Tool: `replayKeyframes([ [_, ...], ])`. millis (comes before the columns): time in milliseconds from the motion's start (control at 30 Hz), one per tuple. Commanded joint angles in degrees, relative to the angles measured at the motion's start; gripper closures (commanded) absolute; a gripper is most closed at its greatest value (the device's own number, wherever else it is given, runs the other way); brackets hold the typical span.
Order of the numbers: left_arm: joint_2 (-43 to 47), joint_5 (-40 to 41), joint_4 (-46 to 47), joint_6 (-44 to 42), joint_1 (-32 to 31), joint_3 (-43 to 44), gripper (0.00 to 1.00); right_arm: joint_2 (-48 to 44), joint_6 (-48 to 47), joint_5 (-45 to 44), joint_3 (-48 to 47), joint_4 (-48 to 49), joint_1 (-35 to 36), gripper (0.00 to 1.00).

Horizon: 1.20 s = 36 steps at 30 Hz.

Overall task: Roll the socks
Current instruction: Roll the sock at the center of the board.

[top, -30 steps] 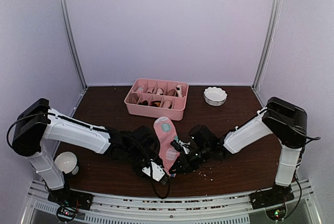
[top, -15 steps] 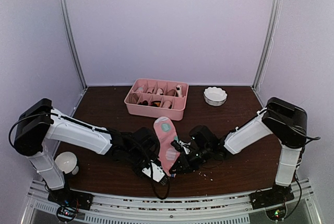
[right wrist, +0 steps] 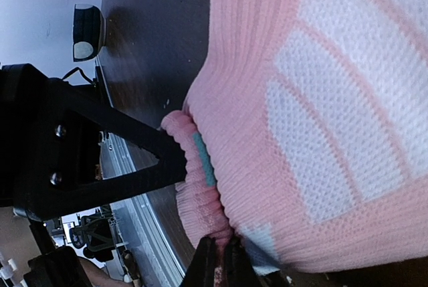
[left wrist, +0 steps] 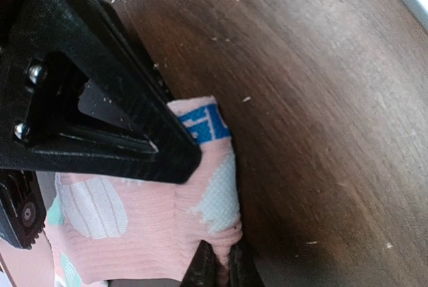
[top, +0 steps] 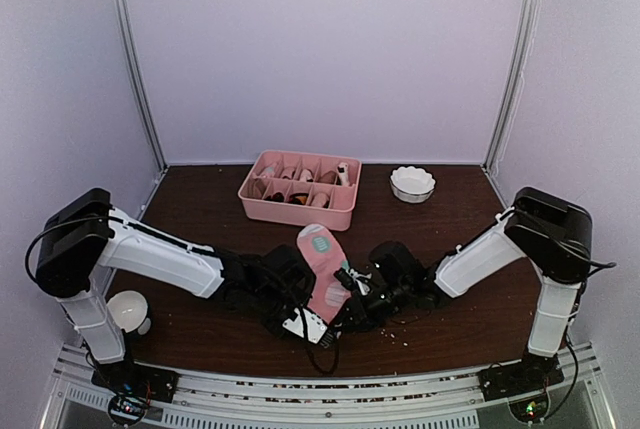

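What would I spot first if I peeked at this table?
A pink sock with teal and white patches lies in the middle, near the front. The left gripper and right gripper both pinch its near end. Behind it sits a pink divided tray, with a white bowl to its right.

pink sock with teal and white patches, pink tray, brown table

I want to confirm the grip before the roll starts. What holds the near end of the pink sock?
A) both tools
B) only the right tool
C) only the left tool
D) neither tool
A: each wrist view shows the edge of the pink sock pinched, by the left tool and the right tool alike.
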<state>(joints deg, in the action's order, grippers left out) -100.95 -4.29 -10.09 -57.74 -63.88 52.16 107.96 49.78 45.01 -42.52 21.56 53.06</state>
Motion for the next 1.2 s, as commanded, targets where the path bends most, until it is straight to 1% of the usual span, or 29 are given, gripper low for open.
replayKeyframes([
  [0, -4.96, 3.79, -5.71, 5.14, 0.23, -0.12, 0.93, 0.88, 2.99, -3.97, 3.58, -2.81, -0.16, 0.92],
  [100, -5.46, 1.82, -8.69, 7.49, 0.4, 0.31, 0.94, -0.24, 2.89, -5.12, 4.43, -2.11, -0.21, 0.8],
  [200, -5.66, -1.91, -12.41, 9.7, 0.83, 1.32, 1.0, -2.0, -0.31, -8.57, 4.49, -5.9, -0.22, 0.71],
  [267, -5.71, -4.7, -14.53, 11.12, 1.34, 2.21, 1.0, -3.53, -2.08, -11.07, 5.0, -7.77, -0.23, 0.66],
  [367, -5.93, -8.46, -17.1, 12.44, 2.61, 3.64, 1.0, -5.78, -3.81, -14.32, 5.84, -9.65, -0.19, 0.65],
  [567, -7.37, -12.03, -22.04, 13.79, 3.15, 6.95, 1.0, -12.74, -6.39, -20.5, 8.86, -10.03, -0.23, 0.66],
  [667, -8.2, -14.59, -23.98, 14.81, 4.46, 8.75, 1.0, -16.88, -8.7, -25.11, 10.66, -10.34, -0.11, 0.66],
  [767, -9.94, -18.06, -27.83, 15.57, 6.02, 11.91, 1.0, -23.36, -11.88, -33.22, 14.59, -8.91, 0.53, 0.64],
  [833, -11.1, -20.47, -30.31, 15.94, 7.1, 14.31, 1.0, -29.19, -14.91, -39.15, 18.29, -6.09, 1.59, 0.44],
  [867, -11.6, -21.6, -31.55, 15.97, 7.58, 15.24, 1.0, -32.67, -16.61, -43.15, 19.99, -5.36, 2.27, 0.16],
  [900, -12.16, -22.72, -32.73, 16.01, 8.04, 16.16, 1.0, -36.08, -18.41, -47.3, 21.39, -5.46, 3.0, 0.01],
  [967, -13.42, -24.8, -35.29, 16.08, 8.88, 18.1, 1.0, -44.12, -22.44, -54.16, 24.52, -4.76, 4.22, 0.0],
  [1033, -15.13, -26.79, -38.24, 15.87, 9.71, 20.18, 1.0, -50.48, -23.25, -60.28, 27.24, -4.38, 4.28, 0.0],
  [1067, -15.92, -27.85, -39.62, 15.64, 10.07, 21.24, 1.0, -53.38, -21.99, -63.53, 28.11, -5.36, 4.16, 0.01],
  [1100, -16.59, -28.44, -40.63, 15.59, 10.44, 22.1, 1.0, -55.91, -17.99, -66.97, 28.9, -7.69, 4.08, 0.01],
  [1133, -17.24, -28.93, -41.35, 15.62, 10.78, 22.71, 1.0, -58.49, -14.88, -70.49, 30.54, -8.04, 3.94, 0.0],
  [1167, -17.8, -29.42, -42.0, 15.64, 11.22, 23.33, 1.0, -61.03, -13.94, -71.48, 32.95, -5.47, 3.62, 0.0],
])
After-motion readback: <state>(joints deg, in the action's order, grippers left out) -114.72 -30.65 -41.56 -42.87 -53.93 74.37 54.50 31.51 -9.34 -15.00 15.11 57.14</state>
